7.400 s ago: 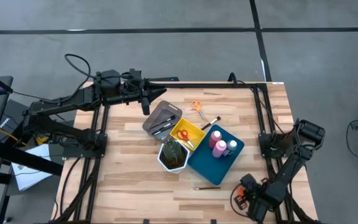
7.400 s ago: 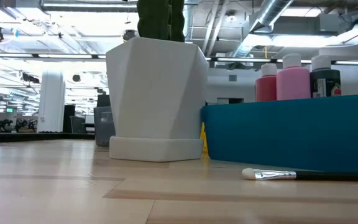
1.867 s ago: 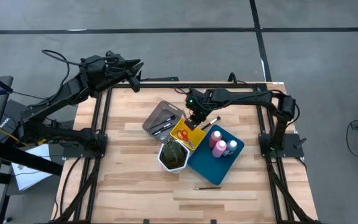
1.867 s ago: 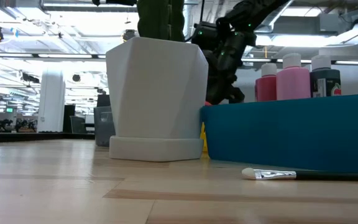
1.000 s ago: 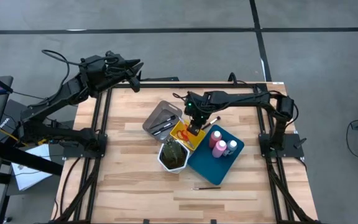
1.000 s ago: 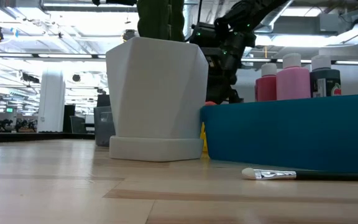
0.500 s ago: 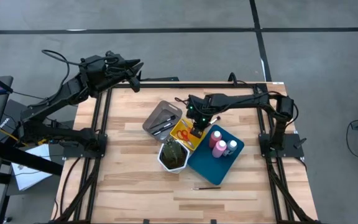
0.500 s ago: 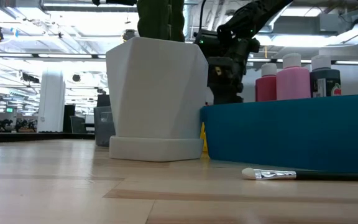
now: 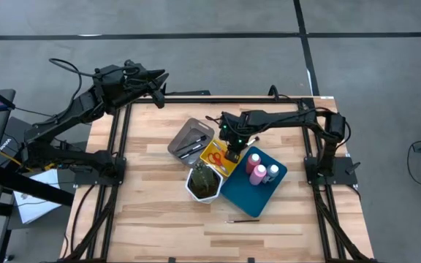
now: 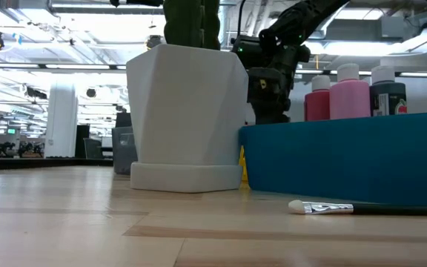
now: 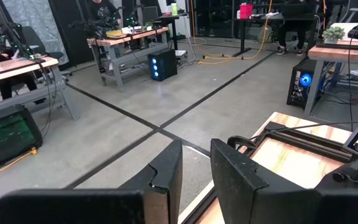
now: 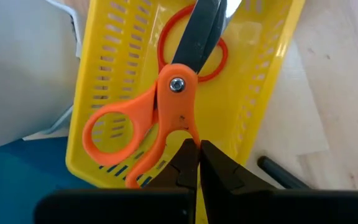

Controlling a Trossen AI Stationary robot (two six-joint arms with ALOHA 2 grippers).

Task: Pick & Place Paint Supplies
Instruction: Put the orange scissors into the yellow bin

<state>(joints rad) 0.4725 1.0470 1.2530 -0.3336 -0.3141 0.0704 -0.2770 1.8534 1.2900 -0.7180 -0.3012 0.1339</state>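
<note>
— Around the yellow tray (image 9: 221, 157), what's there?
— Wooden table (image 9: 152, 212), grey floor. You'll see the orange scissors (image 12: 160, 115) inside best from the right wrist; right gripper (image 12: 197, 163) closed, empty, above. Left gripper (image 11: 194, 171) slightly parted, empty, far off.

Views: four cameras, my bench.
Overhead straight down; low level, close; both share blue tray (image 9: 253, 183); my left wrist looks forward, my right down.
</note>
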